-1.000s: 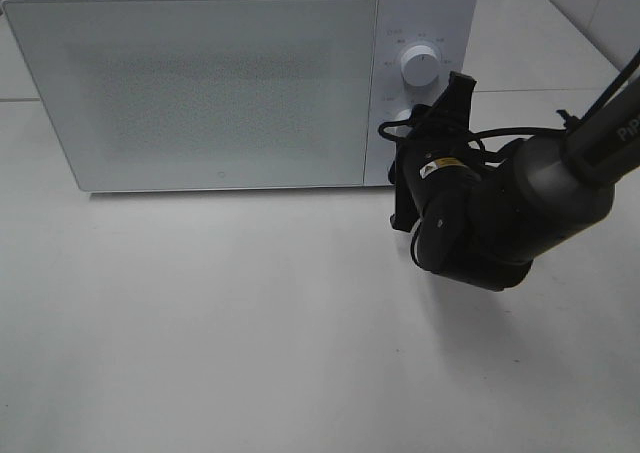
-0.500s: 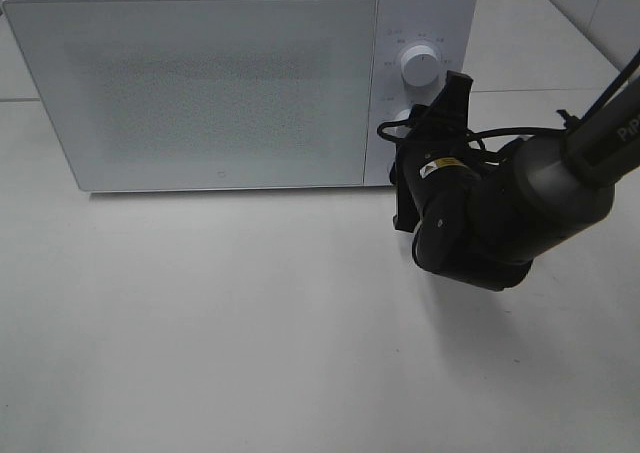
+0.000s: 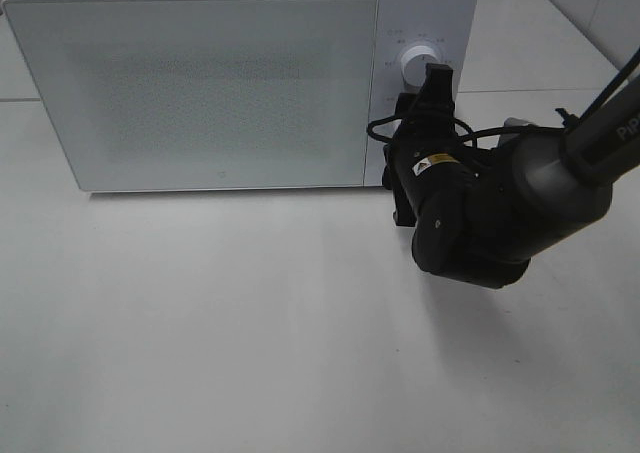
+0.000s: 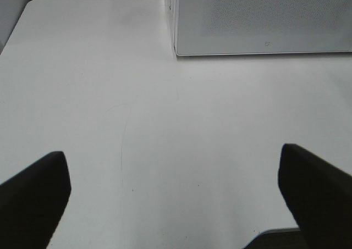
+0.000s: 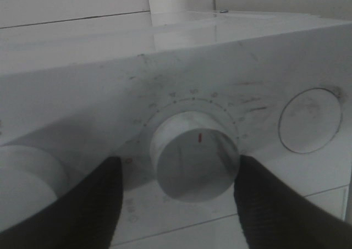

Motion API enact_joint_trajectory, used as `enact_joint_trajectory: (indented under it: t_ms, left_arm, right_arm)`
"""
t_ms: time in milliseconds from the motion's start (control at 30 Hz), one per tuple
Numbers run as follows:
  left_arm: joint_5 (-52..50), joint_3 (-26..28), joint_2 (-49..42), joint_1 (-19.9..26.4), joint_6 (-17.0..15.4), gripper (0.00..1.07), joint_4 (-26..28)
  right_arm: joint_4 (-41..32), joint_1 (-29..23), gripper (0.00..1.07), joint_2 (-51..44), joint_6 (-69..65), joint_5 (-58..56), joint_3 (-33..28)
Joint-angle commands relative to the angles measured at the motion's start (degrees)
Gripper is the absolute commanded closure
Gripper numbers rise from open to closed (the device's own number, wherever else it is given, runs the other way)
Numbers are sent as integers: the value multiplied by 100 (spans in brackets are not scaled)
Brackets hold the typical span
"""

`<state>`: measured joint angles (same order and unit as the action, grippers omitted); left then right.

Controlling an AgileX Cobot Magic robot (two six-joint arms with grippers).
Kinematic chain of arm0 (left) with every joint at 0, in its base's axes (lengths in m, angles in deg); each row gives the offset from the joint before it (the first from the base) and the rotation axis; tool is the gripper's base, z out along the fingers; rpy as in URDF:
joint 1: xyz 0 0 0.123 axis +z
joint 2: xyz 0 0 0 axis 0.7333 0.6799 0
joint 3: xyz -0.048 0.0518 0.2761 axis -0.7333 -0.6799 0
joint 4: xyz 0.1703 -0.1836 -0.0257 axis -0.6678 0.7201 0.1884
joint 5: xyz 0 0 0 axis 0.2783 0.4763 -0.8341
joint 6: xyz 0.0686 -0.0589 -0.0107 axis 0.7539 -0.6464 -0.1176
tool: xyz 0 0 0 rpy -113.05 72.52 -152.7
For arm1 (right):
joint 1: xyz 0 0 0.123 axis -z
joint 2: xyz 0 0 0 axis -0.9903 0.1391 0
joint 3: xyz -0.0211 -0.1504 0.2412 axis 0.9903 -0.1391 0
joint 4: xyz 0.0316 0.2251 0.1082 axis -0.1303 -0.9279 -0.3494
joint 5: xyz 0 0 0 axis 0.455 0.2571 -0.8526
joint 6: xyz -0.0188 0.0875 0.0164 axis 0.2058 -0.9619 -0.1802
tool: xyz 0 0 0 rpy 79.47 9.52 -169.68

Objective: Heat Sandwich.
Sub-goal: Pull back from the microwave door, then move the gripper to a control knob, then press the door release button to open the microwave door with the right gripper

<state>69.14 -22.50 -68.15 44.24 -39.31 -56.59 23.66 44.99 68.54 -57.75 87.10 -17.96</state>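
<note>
White table, microwave shut: we note the right gripper just loosened off the lower dial, jaws part-open astride it, gripping nothing; timer likely set.

I work at a test bench staged as a kitchen: a white microwave stands just before my right gripper on a plain white tabletop.

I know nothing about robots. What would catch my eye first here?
A big white microwave, door shut, fills the back of the white table. The black right arm reaches to its control panel, with the right gripper straddling a dial that bears a red mark.
</note>
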Motion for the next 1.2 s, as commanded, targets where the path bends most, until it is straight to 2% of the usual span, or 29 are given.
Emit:
enact_joint_trajectory:
  t_ms: [33,267,633,733,933,1033,1133,1200]
  left_arm:
    - [-23,-6,-97,23,-46,10,40]
    - [-23,-6,-97,23,-46,10,40]
    - [-23,-6,-97,23,-46,10,40]
    - [-23,-6,-97,23,-46,10,40]
    - [-23,-6,-97,23,-46,10,40]
    - [-23,-6,-97,23,-46,10,40]
    - [-23,-6,-97,23,-46,10,40]
    - [-23,-6,-97,23,-46,10,40]
  right_arm:
    - [372,-40,35,-155,275,773,115]
    - [390,-52,31,-390,550,464,-212]
    - [1134,-34,31,-1106,1020,-384,-1140]
    - [1220,-34,31,-1278,1341,-659,-1272]
    - [1495,11,31,-1919,2790,-1667,-1495]
    - [1977,258,31,-2280,3226,-2515,-1490]
    - [2269,407,31,-2469,3461,-2905,-1490]
    - [2819,636,31,-2727,3845,-3610,-1438]
